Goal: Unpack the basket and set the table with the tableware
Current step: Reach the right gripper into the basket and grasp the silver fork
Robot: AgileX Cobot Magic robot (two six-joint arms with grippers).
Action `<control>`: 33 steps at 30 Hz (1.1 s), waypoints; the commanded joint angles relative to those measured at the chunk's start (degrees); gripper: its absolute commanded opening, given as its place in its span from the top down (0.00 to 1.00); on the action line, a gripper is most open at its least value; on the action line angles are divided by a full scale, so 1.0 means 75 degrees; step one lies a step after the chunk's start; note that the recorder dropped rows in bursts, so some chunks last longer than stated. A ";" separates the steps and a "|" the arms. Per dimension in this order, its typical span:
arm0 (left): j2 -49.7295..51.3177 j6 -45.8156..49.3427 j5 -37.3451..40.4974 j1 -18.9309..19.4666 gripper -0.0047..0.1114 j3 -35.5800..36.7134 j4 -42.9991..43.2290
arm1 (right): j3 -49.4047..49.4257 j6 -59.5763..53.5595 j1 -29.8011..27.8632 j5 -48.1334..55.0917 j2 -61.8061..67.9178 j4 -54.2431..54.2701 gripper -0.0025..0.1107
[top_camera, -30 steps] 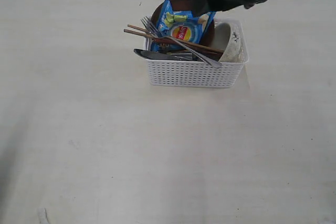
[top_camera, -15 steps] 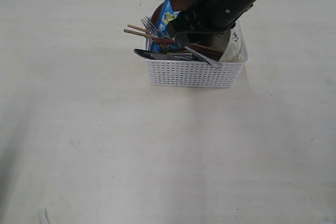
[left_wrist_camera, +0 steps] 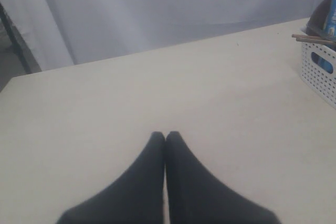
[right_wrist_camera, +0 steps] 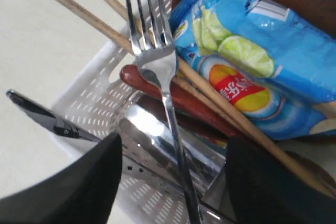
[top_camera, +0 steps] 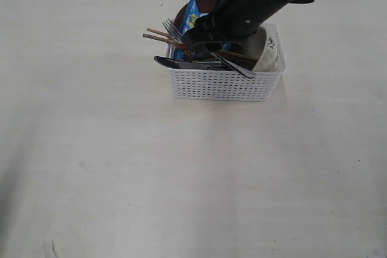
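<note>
Progress check: basically nothing done yet. The basket (top_camera: 225, 86) sits on the worktop (top_camera: 181, 173), packed full, and not one piece is laid out around it.

My right jaws are down over the basket, partly open and gripping nothing. The fork (right_wrist_camera: 157, 61) runs up between them, lying across the chopsticks (right_wrist_camera: 100, 22) and the dark red spoon (right_wrist_camera: 181, 100), with the shiny cup (right_wrist_camera: 149, 137) underneath. The dark handle poking over the rim is probably the knife (right_wrist_camera: 44, 116), but it's hard to say from this angle.

The chip bag (right_wrist_camera: 247, 51) leans on the plate (top_camera: 205, 3), and the bowl (top_camera: 266, 49) is wedged upright at the other end.

My left jaws are pressed together and empty, parked over bare worktop well apart from the basket.

So everything's left: pick something (the fork looks like my first grab), lift it out, place it, then repeat for every other piece.
</note>
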 commanded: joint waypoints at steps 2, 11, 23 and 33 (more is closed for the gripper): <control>-0.0020 -0.0026 -0.0060 0.0041 0.96 0.0013 -0.0111 | -0.0053 -0.0070 0.0019 -0.0061 0.0230 0.0040 0.48; -0.0020 -0.0026 -0.0060 0.0041 0.96 0.0013 -0.0096 | -0.0053 -0.0070 0.0019 -0.0094 0.0438 0.0029 0.64; -0.0020 -0.0026 -0.0060 0.0041 0.96 0.0013 -0.0096 | -0.0053 -0.0070 0.0019 -0.0068 0.0394 0.0029 0.98; -0.0020 -0.0026 -0.0060 0.0041 0.96 0.0013 -0.0050 | -0.0053 -0.0070 0.0019 -0.0045 -0.0295 0.0139 0.98</control>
